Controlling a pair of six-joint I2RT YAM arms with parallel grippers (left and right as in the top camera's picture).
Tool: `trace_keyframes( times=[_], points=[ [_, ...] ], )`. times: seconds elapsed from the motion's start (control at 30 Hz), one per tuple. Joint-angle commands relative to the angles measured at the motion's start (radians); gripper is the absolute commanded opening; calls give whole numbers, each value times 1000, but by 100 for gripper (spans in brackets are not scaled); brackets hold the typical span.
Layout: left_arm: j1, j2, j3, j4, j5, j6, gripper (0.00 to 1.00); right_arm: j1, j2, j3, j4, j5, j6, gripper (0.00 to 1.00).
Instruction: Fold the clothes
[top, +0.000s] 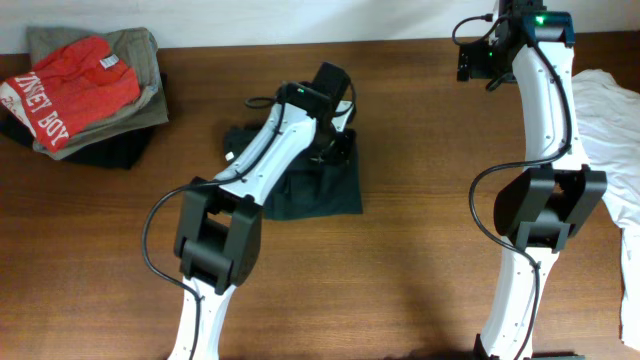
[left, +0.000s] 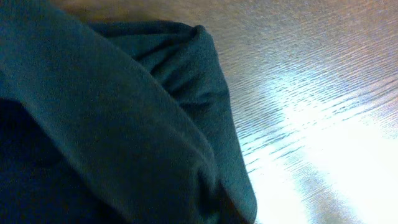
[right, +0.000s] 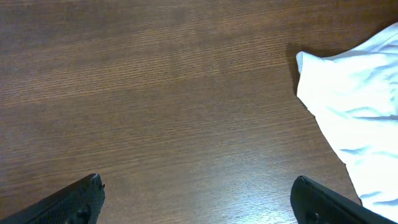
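Observation:
The black T-shirt lies bunched on the wooden table, left of the middle; no lettering or tag shows. My left gripper is down at the shirt's far edge. In the left wrist view dark cloth fills most of the frame and hides the fingers. No finger shows at the open position, so the gripper looks shut on the cloth. My right gripper is open and empty over bare table at the far right, well away from the shirt.
A pile of folded clothes with a red printed shirt on top sits at the far left corner. A white garment lies at the right edge and also shows in the right wrist view.

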Motion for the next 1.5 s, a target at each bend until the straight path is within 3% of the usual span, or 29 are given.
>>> trace_keyframes(
  times=[0.0, 0.13, 0.3, 0.33, 0.37, 0.4, 0.47, 0.6, 0.83, 0.93, 1.0, 1.2, 1.23, 1.37, 1.47],
  points=[
    [-25, 19, 15, 17, 0, -5, 63, 4, -23, 19, 0, 9, 4, 99],
    [-35, 18, 41, -3, 0, -4, 67, 4, -23, 19, 0, 9, 4, 99],
    [-12, 10, 370, -256, -1, 116, 71, 4, -23, 19, 0, 9, 4, 99],
    [-7, 10, 431, -291, -13, 119, 75, 4, -23, 19, 0, 9, 4, 99],
    [2, 10, 488, -327, -45, 119, 93, 4, -23, 19, 0, 9, 4, 99],
    [22, 10, 543, -374, -119, 118, 99, 4, -23, 19, 0, 9, 4, 99],
    [85, 10, 563, -435, -203, 118, 99, 4, -23, 19, 0, 9, 4, 99],
    [212, 51, 530, -504, -208, 119, 99, 4, -23, 19, 0, 9, 4, 99],
    [262, 210, 499, -509, -145, 118, 99, 4, -23, 19, 0, 9, 4, 99],
    [260, 227, 494, -508, -130, 114, 89, 4, -23, 19, 0, 9, 4, 99],
    [259, 227, 494, -509, -130, 114, 67, 4, -23, 19, 0, 9, 4, 99],
    [245, 227, 491, -562, -129, 114, 66, 4, -23, 19, 0, 9, 4, 99],
    [235, 227, 485, -562, -129, 114, 63, 4, -23, 19, 0, 9, 5, 99],
    [192, 227, 483, -558, -103, 115, 0, 4, -23, 19, 0, 9, 5, 99],
    [180, 227, 483, -568, -103, 114, 0, 4, -23, 19, 0, 9, 4, 99]
  ],
)
